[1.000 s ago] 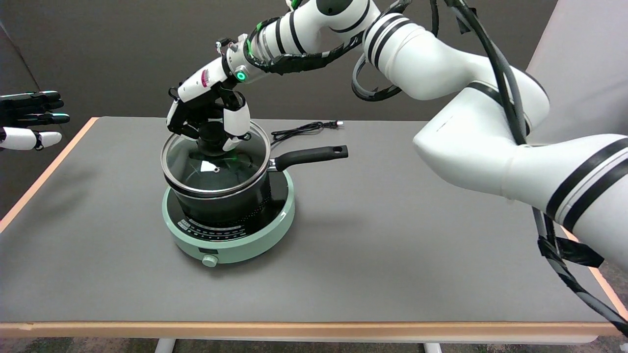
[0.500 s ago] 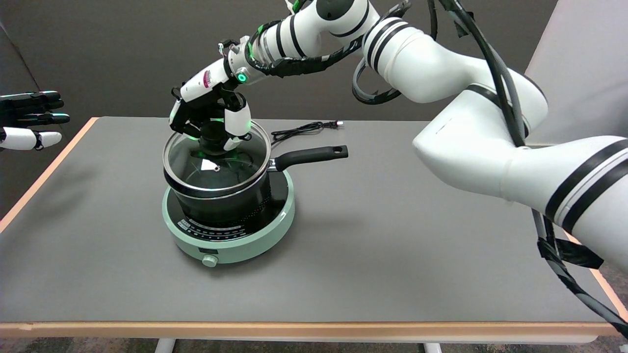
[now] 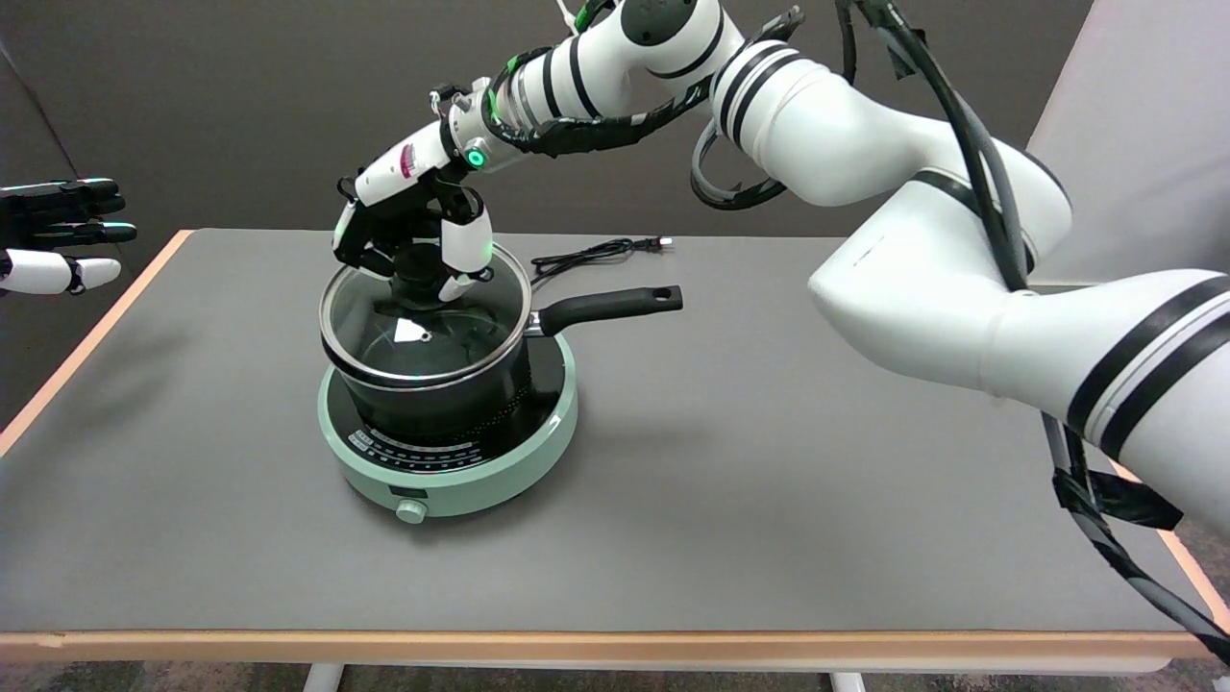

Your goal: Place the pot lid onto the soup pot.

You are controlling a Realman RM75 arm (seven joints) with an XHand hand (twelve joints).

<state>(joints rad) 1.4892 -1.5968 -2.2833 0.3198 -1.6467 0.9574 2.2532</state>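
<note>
While its fingers curl down around the black knob (image 3: 417, 264), the black-and-white right hand (image 3: 411, 226) grips the round glass pot lid with a steel rim (image 3: 423, 332). That lid sits on the black soup pot (image 3: 437, 399), whose long black handle (image 3: 607, 306) points right. Beneath the pot is a round mint-green induction cooker (image 3: 480, 481), resting on the grey table with a wooden edge (image 3: 730, 461). Behind it lies a black power cable (image 3: 596, 253).
</note>
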